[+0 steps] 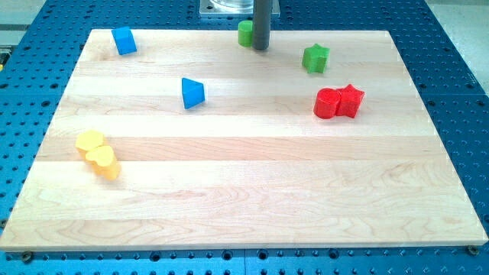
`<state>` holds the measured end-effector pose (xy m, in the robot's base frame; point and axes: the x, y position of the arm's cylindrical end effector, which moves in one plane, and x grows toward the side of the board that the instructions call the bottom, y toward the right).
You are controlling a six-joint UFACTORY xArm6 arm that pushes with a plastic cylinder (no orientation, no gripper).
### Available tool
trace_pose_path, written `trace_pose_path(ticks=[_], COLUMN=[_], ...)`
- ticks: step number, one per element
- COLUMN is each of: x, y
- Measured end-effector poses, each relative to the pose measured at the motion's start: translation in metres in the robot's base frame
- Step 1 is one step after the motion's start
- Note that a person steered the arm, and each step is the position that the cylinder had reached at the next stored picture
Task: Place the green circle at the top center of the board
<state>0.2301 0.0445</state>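
Observation:
The green circle stands near the board's top edge, about at its centre. My tip is right beside it on its right, touching or nearly touching; the rod hides part of the block's right side. A green star lies further right, apart from the tip.
The wooden board lies on a blue perforated table. A blue block sits at the top left, a blue triangle left of centre. A red circle touches a red star at the right. Two yellow blocks touch at the left.

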Motion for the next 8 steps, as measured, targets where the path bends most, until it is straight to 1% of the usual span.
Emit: trace_pose_path(ticks=[1, 2, 3, 4, 5, 6, 7, 8], x=[-0.034, -0.038, -0.03, 0.047, 0.044, -0.009, -0.034, -0.034], y=[0.025, 0.002, -0.024, -0.038, -0.085, -0.102, -0.086, -0.058])
